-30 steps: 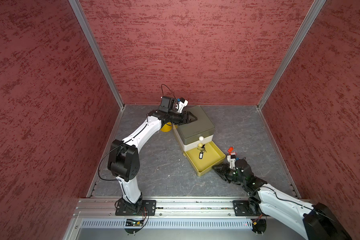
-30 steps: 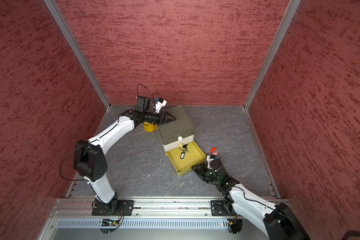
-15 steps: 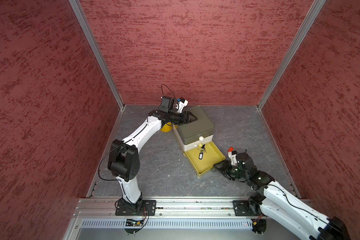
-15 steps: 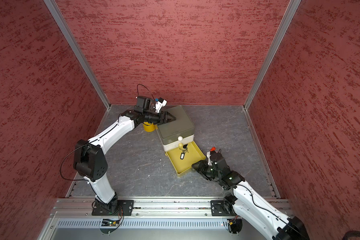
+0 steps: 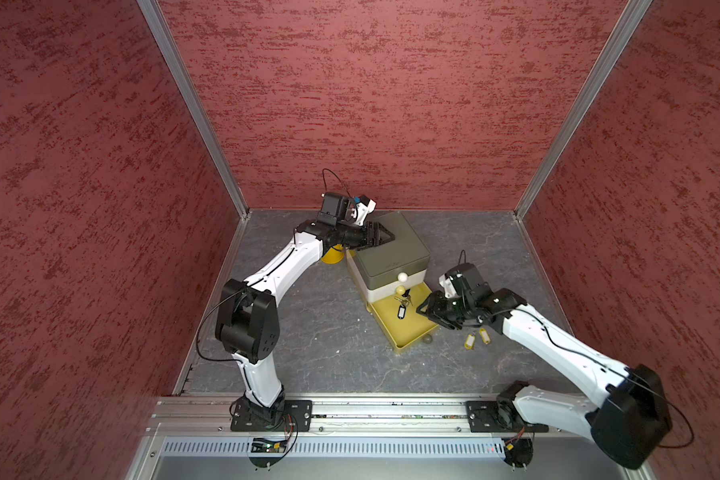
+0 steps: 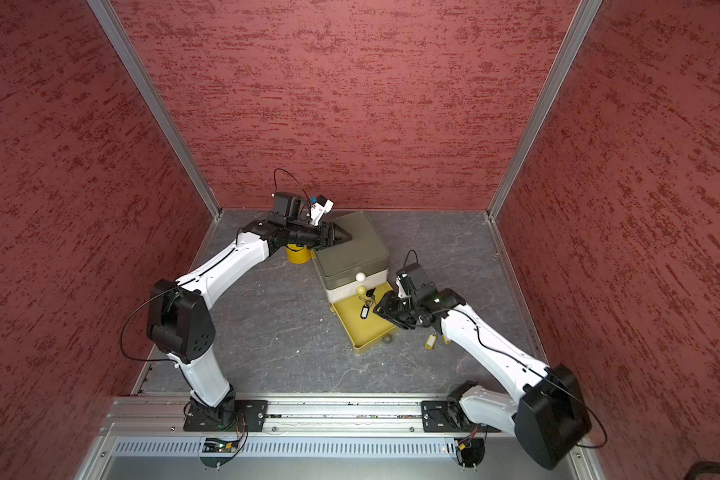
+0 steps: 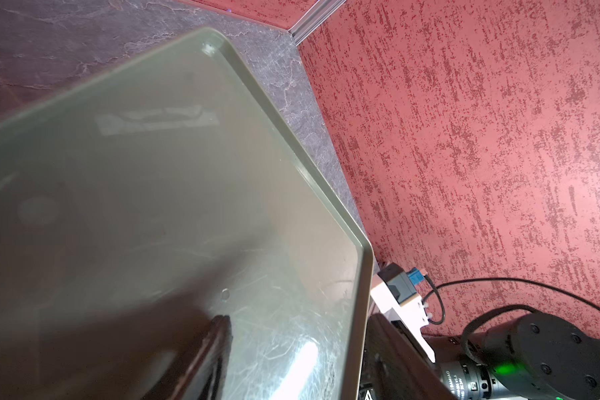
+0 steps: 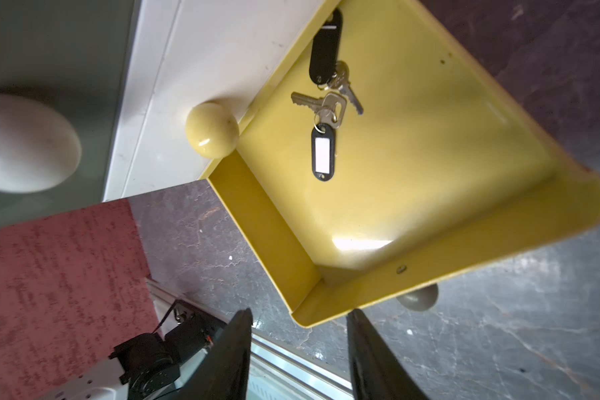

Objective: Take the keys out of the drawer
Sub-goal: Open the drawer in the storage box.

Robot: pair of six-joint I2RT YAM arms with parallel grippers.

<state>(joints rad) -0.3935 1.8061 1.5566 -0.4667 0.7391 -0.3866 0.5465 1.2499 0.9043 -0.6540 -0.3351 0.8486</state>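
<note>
Right pincer (image 8: 300,313) parted, glossy yellow drawer (image 8: 430,180), black-tagged metal keys (image 8: 329,104).

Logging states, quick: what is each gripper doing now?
Left gripper: astride cabinet edge; grip cannot be told.
Right gripper: open, empty.

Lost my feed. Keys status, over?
Right gripper open, empty, by drawer. Left gripper open on cabinet. Two black-tagged keys in drawer, two yellow-tagged out. Path clear.
</note>
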